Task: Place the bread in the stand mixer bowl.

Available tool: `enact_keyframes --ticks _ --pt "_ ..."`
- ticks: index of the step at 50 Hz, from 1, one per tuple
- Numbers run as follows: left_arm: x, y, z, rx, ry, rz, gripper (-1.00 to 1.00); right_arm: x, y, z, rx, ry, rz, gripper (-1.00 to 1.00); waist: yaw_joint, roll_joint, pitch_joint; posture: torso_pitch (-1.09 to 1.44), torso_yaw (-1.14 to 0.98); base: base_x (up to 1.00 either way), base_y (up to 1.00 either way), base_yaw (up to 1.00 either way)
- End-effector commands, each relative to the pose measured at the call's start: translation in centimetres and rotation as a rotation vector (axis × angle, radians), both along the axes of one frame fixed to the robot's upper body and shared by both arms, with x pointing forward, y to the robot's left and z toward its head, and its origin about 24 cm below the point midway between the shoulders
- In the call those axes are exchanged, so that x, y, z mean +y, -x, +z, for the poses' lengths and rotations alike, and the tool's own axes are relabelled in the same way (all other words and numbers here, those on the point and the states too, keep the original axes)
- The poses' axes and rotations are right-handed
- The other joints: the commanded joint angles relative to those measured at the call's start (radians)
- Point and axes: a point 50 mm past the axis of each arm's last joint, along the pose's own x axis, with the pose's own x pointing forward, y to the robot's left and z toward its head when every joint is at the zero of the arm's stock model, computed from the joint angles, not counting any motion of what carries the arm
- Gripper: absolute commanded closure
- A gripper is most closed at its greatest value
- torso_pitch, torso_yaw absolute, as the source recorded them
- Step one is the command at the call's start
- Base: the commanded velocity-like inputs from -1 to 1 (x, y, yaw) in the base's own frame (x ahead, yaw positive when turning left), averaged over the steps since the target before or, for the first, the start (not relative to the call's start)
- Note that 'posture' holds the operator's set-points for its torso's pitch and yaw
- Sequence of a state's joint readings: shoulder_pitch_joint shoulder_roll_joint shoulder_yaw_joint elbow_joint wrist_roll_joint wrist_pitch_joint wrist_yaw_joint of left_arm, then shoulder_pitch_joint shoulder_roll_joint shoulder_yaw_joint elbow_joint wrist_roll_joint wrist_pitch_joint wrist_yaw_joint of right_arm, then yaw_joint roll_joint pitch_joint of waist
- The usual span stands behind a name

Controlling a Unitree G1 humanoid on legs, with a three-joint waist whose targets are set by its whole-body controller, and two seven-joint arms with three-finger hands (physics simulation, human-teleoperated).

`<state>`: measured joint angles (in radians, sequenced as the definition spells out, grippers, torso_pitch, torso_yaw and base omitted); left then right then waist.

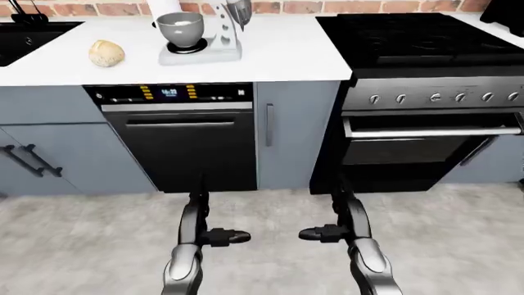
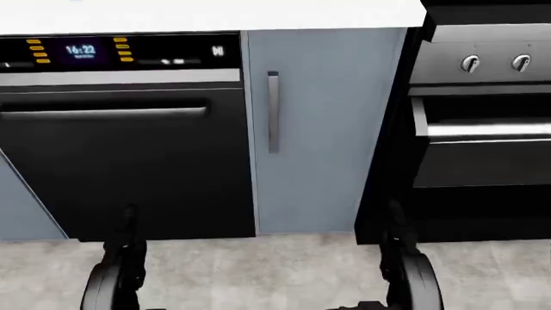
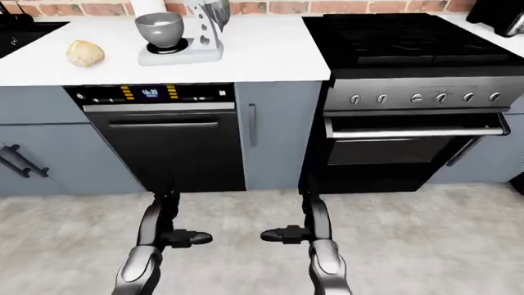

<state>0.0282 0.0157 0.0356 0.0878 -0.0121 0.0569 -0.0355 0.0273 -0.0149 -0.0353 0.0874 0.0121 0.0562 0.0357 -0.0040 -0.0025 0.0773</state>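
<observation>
A round pale bread roll (image 1: 106,53) lies on the white counter (image 1: 278,55) at the upper left of the left-eye view. To its right stands the grey stand mixer (image 1: 214,44), its metal bowl (image 1: 180,27) on the base and its head tilted up. Both hands hang low over the floor, far below the counter. My left hand (image 1: 216,222) is open, the fingers up and the thumb pointing right. My right hand (image 1: 329,220) mirrors it, open and empty. Neither touches anything.
A black dishwasher (image 1: 184,141) with a lit display sits under the mixer, beside a narrow grey cabinet door (image 1: 287,135). A black stove (image 1: 418,40) and oven (image 1: 426,141) fill the right. A dark sink (image 1: 29,37) shows at top left. Grey floor (image 1: 82,239) lies below.
</observation>
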Motion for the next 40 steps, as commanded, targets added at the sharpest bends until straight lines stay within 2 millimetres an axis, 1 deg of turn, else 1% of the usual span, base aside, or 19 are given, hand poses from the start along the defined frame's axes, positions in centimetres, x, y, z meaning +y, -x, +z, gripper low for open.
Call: enact_keyframes --ticks 1,2,3,5,7,8,10,16,18,24,25,29,36,37,38,39,40 --pt "-0.3 -0.9 4.6 -0.184 -0.011 -0.013 -1.0 0.2 -0.5 4.2 -0.199 -0.005 0.019 -1.0 -0.002 -0.008 -0.001 0.0 0.0 0.0 0.0 0.0" --pt "-0.4 -0.9 4.7 -0.185 -0.015 -0.015 -1.0 0.2 -0.4 4.3 -0.201 -0.003 0.018 -1.0 0.001 -0.007 -0.039 0.0 0.0 0.0 0.0 0.0" --pt "-0.5 -0.9 4.8 -0.189 -0.018 -0.016 -1.0 0.1 -0.3 4.5 -0.208 -0.002 0.014 -1.0 0.005 -0.001 -0.064 0.0 0.0 0.0 0.0 0.0" --pt "-0.5 -0.9 4.8 -0.196 -0.019 -0.018 -1.0 0.0 -0.4 4.8 -0.214 0.0 0.016 -1.0 0.005 -0.009 -0.021 0.0 0.0 0.0 0.0 0.0" --pt "-0.5 -0.8 5.2 -0.202 -0.021 -0.018 -1.0 0.1 -0.5 5.1 -0.22 0.004 0.022 -1.0 0.006 -0.008 -0.069 0.0 0.0 0.0 0.0 0.0" --pt "-0.5 -0.8 5.4 -0.204 -0.022 -0.017 -1.0 0.1 -0.6 5.3 -0.222 0.007 0.024 -1.0 0.006 -0.008 -0.075 0.0 0.0 0.0 0.0 0.0" --pt "-0.6 -0.8 5.8 -0.21 -0.024 -0.019 -1.0 0.2 -0.6 5.5 -0.231 0.011 0.027 -1.0 0.006 -0.007 -0.076 0.0 0.0 0.0 0.0 0.0" --pt "-0.9 -0.6 7.8 -0.24 -0.028 -0.026 -1.0 0.1 -0.9 6.4 -0.254 0.026 0.036 -1.0 0.007 -0.005 -0.084 0.0 0.0 0.0 0.0 0.0" --pt "-1.0 -0.5 8.7 -0.255 -0.028 -0.026 -1.0 0.1 -0.9 7.0 -0.266 0.033 0.039 -1.0 0.007 -0.005 -0.086 0.0 0.0 0.0 0.0 0.0" --pt "-1.3 -0.7 10.5 -0.29 -0.029 -0.032 -1.0 0.0 -0.9 8.6 -0.305 0.056 0.043 -1.0 0.008 -0.005 -0.092 0.0 0.0 0.0 0.0 0.0" --pt "-1.4 -0.7 11.1 -0.3 -0.027 -0.033 -1.0 0.0 -0.9 9.1 -0.316 0.061 0.045 -1.0 0.008 -0.005 -0.092 0.0 0.0 0.0 0.0 0.0" --pt "-1.4 -0.6 12.5 -0.327 -0.028 -0.033 -1.0 0.1 -0.9 10.4 -0.347 0.077 0.052 -1.0 0.008 -0.006 -0.092 0.0 0.0 0.0 0.0 0.0" --pt "-1.4 -0.4 13.2 -0.342 -0.023 -0.034 -1.0 0.1 -0.9 11.6 -0.368 0.096 0.044 -1.0 0.008 -0.006 -0.086 0.0 0.0 0.0 0.0 0.0" --pt "-1.4 -0.5 13.1 -0.341 -0.025 -0.032 -1.0 0.1 -0.9 11.6 -0.367 0.099 0.044 -1.0 0.007 0.001 -0.1 0.0 0.0 0.0 0.2 0.0" --pt "-1.3 -0.5 13.0 -0.34 -0.024 -0.031 -1.0 0.1 -1.0 11.6 -0.369 0.099 0.045 -1.0 0.007 -0.007 -0.084 0.0 0.0 0.0 0.2 0.0" --pt "-1.4 -0.5 13.0 -0.34 -0.024 -0.032 -1.0 0.2 -1.0 11.6 -0.369 0.098 0.046 -1.0 0.003 -0.007 -0.074 0.0 0.0 0.0 0.2 0.0" --pt "-1.4 -0.4 13.1 -0.341 -0.024 -0.033 -1.0 0.2 -0.9 11.7 -0.369 0.098 0.047 -1.0 0.002 -0.007 -0.07 0.0 0.0 0.0 0.2 0.0"
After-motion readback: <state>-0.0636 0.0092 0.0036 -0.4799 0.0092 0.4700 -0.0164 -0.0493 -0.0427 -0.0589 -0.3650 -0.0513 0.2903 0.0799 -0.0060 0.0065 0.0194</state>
